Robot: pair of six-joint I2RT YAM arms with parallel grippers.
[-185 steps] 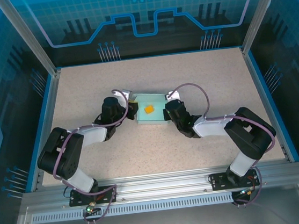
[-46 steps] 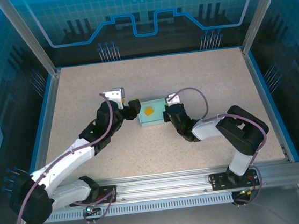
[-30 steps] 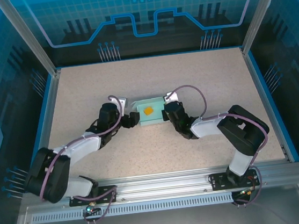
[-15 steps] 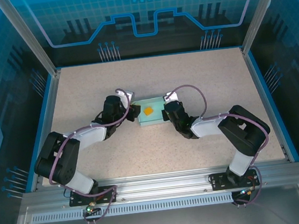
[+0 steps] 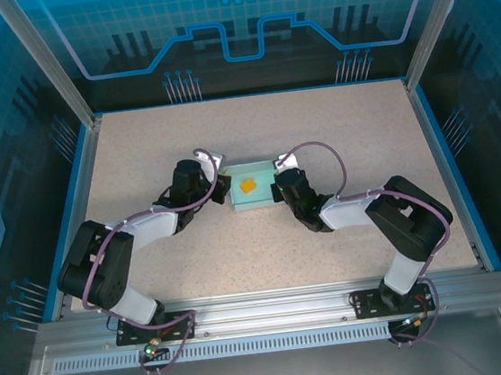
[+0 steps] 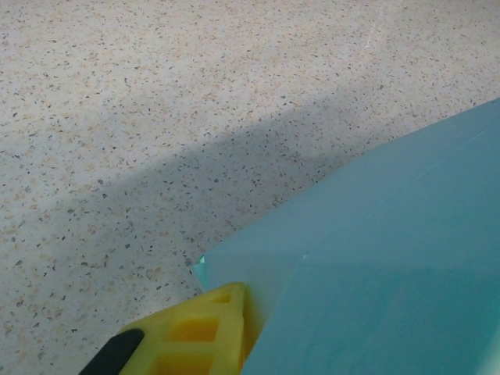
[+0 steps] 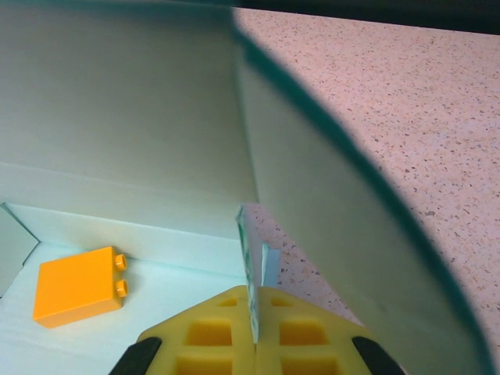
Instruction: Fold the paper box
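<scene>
One orange block (image 5: 248,185) inside seemingly part-folded paper box (image 5: 254,201)

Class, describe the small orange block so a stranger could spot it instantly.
At the centre of the speckled table sits a pale blue paper box. On its floor lies the orange block: small, square, two studs on one edge, vivid against pale card.

The paper box (image 5: 261,196) lies on the table (image 5: 334,124) between left tool (image 5: 224,189) and right tool (image 5: 277,190), block (image 5: 248,185) inside.

I see a pale blue box (image 5: 261,197); an orange block (image 7: 76,287); a beige speckled table (image 5: 335,133); yellow pads (image 7: 312,344).
</scene>
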